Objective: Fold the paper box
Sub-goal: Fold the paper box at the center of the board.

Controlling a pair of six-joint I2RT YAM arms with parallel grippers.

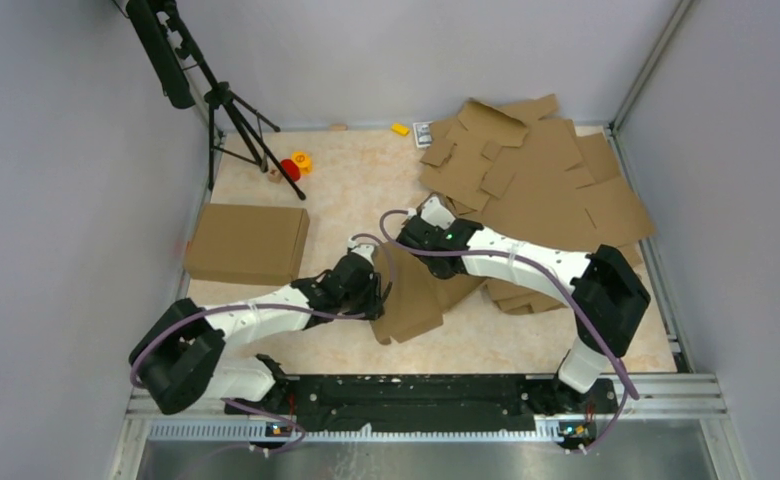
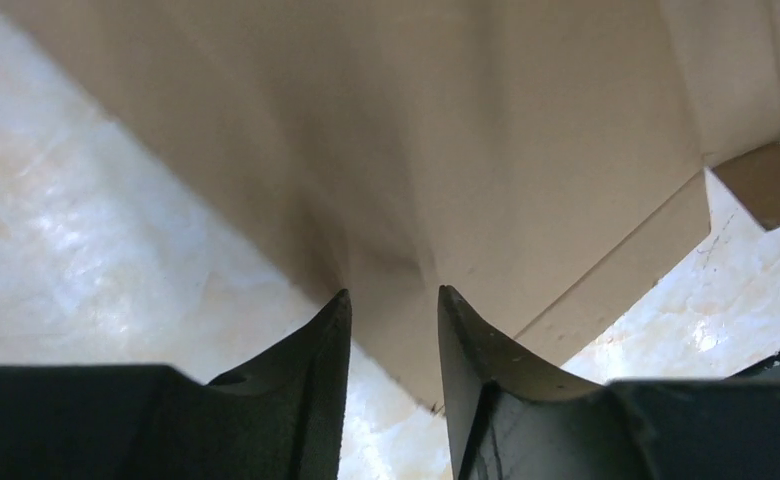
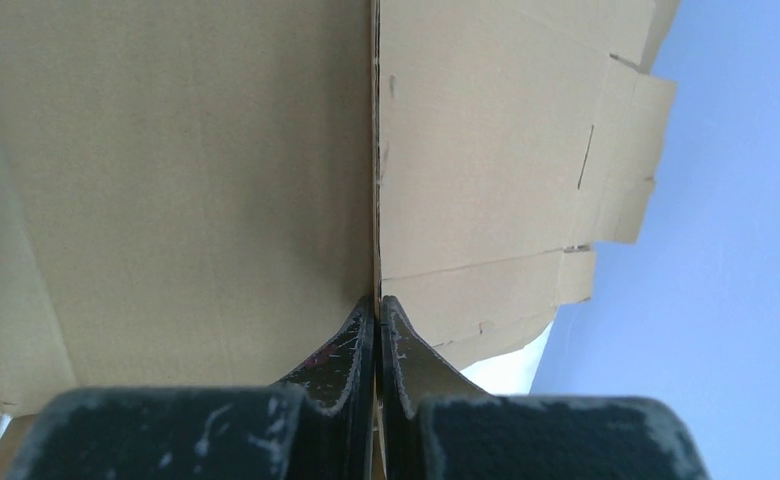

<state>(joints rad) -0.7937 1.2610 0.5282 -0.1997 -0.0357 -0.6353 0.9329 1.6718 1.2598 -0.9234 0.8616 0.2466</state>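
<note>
At centre, right claw (image 3: 377, 300) clamps the paper box (image 3: 166, 180) edge; left claw (image 2: 394, 292) is closing.

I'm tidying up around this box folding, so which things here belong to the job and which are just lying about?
Job:
- cardboard sheet, held between the two arms

Lying about:
- folded box, on the left
- pile of flat cardboard, back right
- tripod
- small red item
- small yellow block
</note>
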